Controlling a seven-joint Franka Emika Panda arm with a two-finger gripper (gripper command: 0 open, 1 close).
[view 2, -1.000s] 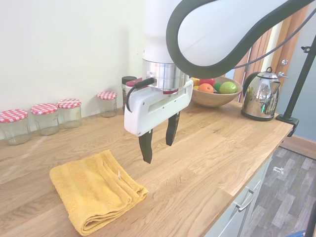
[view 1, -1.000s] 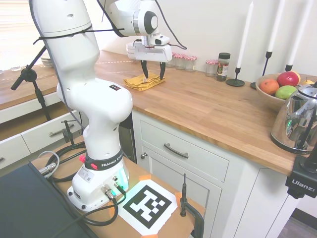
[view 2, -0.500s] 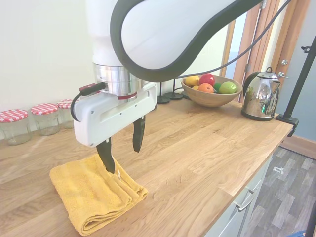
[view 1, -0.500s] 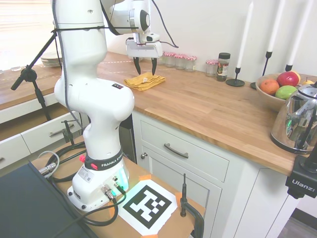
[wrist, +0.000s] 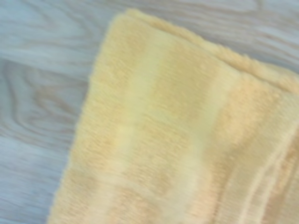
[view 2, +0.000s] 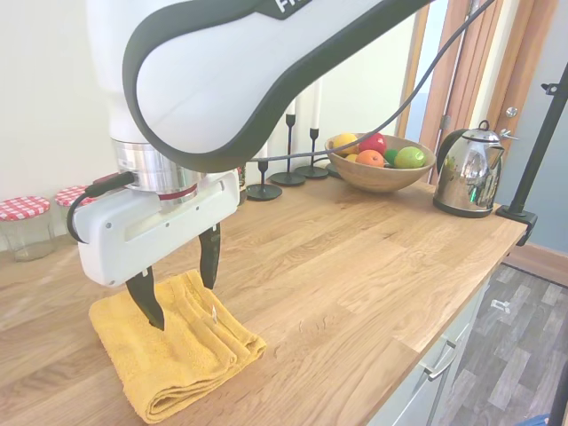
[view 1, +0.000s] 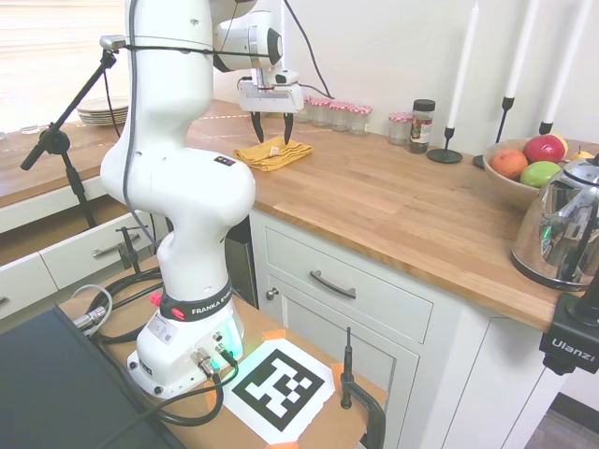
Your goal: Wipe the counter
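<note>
Wrist view gives us only blurred yellow towel (wrist: pixel 187 140) on wood grain; both exterior views show our pincer (view 2: pixel 177 288) spread wide, holding nothing, poised over the folded towel (view 2: pixel 169 355). The table (view 1: pixel 402 206) runs long, bare plank between towel and fruit bowl (view 2: pixel 380 173). "FRANKA" reads on our base.

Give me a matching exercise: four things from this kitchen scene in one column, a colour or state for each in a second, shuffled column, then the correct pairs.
Things:
1. claw
2. towel
3. kettle
4. jar lids

Colour or state:
A. shiny chrome, standing on the counter
B. red-and-white check
C. open, fingers poised over the cloth
D. yellow, folded flat on the wood

Pairs: 1-C, 2-D, 3-A, 4-B
</note>
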